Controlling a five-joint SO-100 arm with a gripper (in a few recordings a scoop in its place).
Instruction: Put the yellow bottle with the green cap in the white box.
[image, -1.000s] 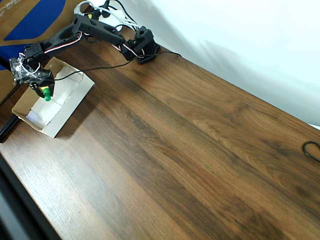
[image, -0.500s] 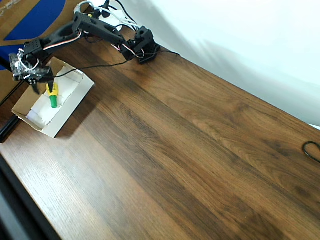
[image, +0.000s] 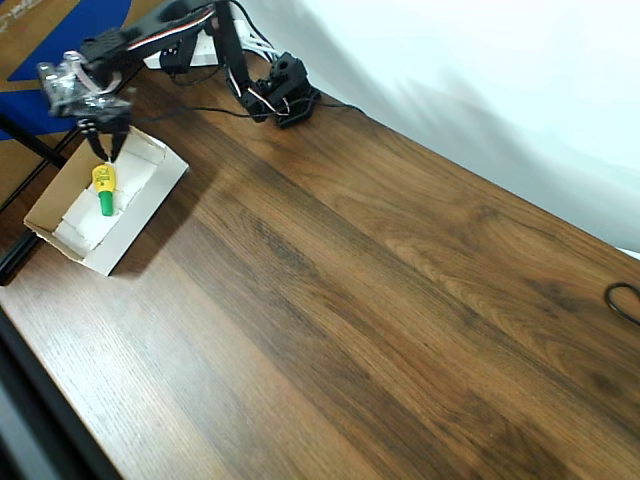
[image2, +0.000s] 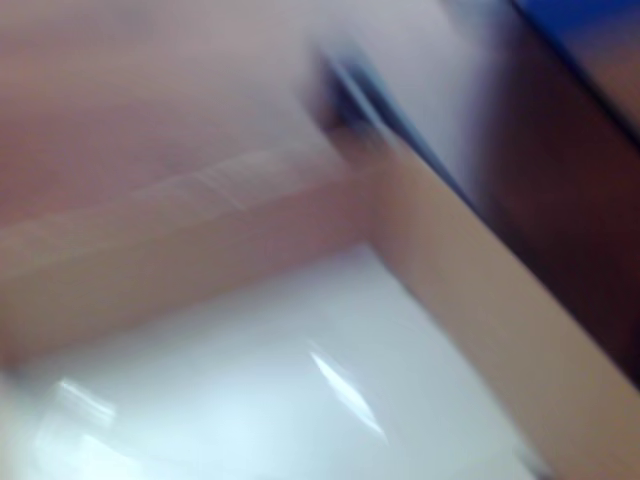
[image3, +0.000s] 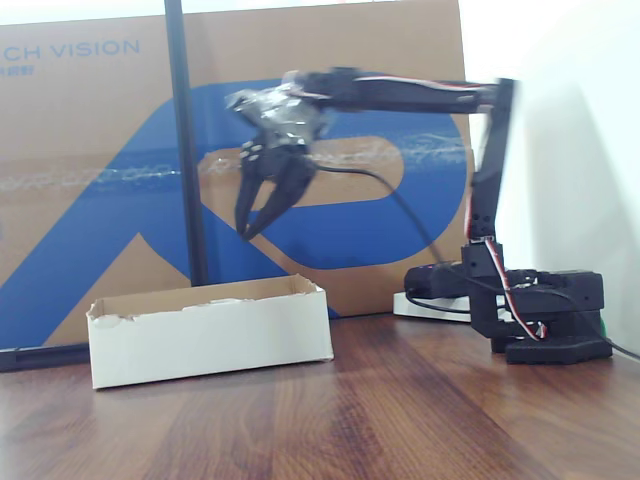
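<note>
The yellow bottle with the green cap (image: 102, 188) lies on its side on the white padding inside the white box (image: 140, 213), cap toward the near end. My gripper (image: 103, 148) hangs open above the box's far end, clear of the bottle. In the fixed view the gripper (image3: 256, 222) is well above the white box (image3: 210, 340), fingers spread and pointing down with nothing between them. The blurred wrist view looks down at the box's tan inner wall (image2: 470, 300) and white padding (image2: 260, 390).
A brown-and-blue cardboard carton (image3: 90, 150) stands behind the box, with a black vertical pole (image3: 185, 140) in front of it. The arm's base (image: 280, 95) sits at the table's far edge. A black cable loop (image: 622, 300) lies at the right edge.
The gripper let go of the bottle, which now lies in the box. The gripper has since risen and drawn back toward the far end, open.
</note>
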